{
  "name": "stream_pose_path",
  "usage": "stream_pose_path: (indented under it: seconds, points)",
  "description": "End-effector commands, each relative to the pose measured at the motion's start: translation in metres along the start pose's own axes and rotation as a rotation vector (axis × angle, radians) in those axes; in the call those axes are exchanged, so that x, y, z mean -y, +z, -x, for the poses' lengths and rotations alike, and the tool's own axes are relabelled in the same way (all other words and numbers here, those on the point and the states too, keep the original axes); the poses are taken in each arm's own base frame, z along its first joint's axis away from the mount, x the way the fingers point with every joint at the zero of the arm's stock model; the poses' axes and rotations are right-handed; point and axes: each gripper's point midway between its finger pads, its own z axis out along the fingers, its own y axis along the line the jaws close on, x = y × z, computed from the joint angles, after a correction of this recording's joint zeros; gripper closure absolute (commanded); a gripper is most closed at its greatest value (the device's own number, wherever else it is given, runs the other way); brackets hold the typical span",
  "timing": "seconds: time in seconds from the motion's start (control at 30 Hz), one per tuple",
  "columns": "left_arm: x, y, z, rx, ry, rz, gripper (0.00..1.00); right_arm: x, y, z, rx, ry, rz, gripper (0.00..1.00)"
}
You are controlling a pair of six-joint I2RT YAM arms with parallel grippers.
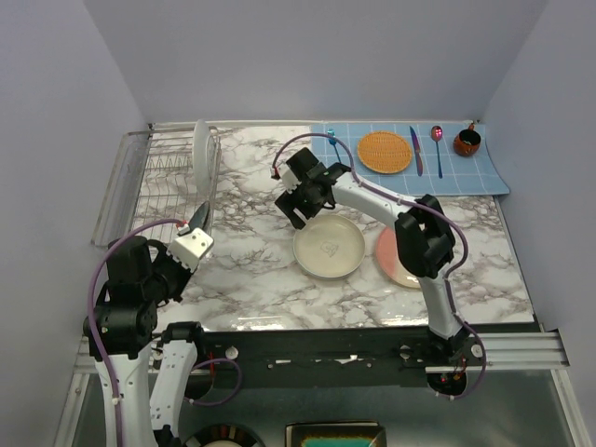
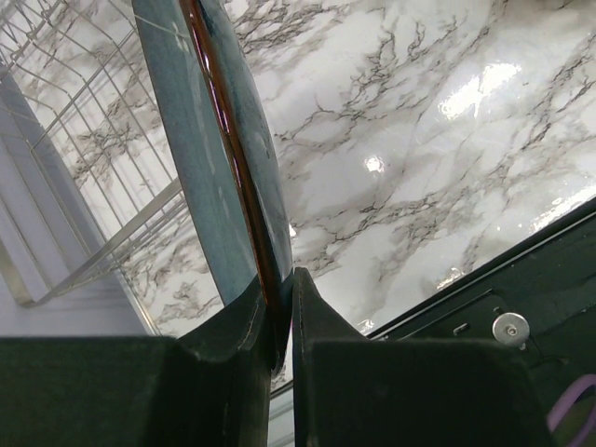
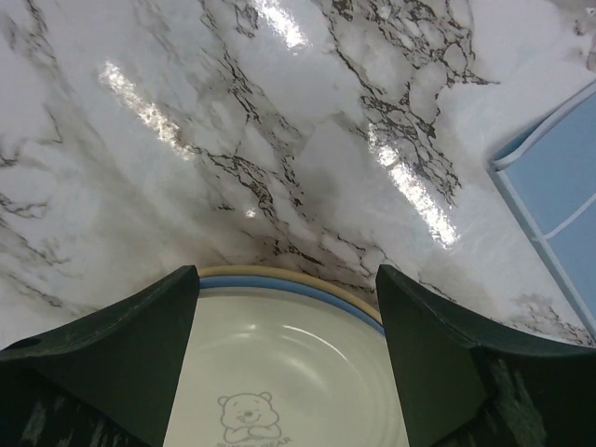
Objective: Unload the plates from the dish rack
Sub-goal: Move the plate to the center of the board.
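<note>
Plates show at 4 spots, told here from the dish rack [image 1: 154, 182], which sits at the far left of the marble table [image 1: 251, 289]. 1 white plate [image 1: 200, 149] stands upright inside the dish rack, against its right side. 1 teal plate [image 2: 186, 140] with a dark red rim is on edge at the rack's near right corner, clenched by its rim in the left gripper [image 2: 279, 298], both fingers pressed flat against its 2 faces; the rack's wires lie just to the left of it in the left wrist view, and whether its lower edge is inside the rack I cannot tell. To the right of the dish rack, well apart from it, a cream plate [image 3: 289, 372] with a thin blue ring and a small bear drawing lies flat on the marble. The right gripper [image 3: 287, 275] hangs over that plate's far edge with its fingers spread wide and nothing between them. A pink plate [image 1: 389, 261] lies flat further right of the rack, just beside the cream plate and partly hidden by the right arm. Far to the rack's right, a blue mat [image 1: 484, 172] carries an orange woven disc [image 1: 385, 151].
</note>
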Motion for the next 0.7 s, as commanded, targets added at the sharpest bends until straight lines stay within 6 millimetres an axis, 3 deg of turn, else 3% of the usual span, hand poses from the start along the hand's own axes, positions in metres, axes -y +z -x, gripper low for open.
stream_pose_path:
  seconds: [0.0,0.2,0.43,0.67]
  points:
    - [-0.014,-0.013,0.051,0.209,0.084,0.053,1.0,0.001,0.009,-0.002,-0.045,-0.097,-0.056,0.15]
    - [-0.009,-0.011,0.049,0.208,0.09,0.028,1.0,-0.01,0.018,0.002,-0.053,-0.128,-0.042,0.15]
    - [-0.01,-0.009,0.042,0.191,0.099,0.04,1.0,-0.016,0.013,0.008,-0.034,-0.134,-0.032,0.15]
    - [-0.006,-0.007,0.041,0.2,0.09,0.028,1.0,-0.022,0.025,-0.001,-0.056,-0.137,-0.005,0.15]
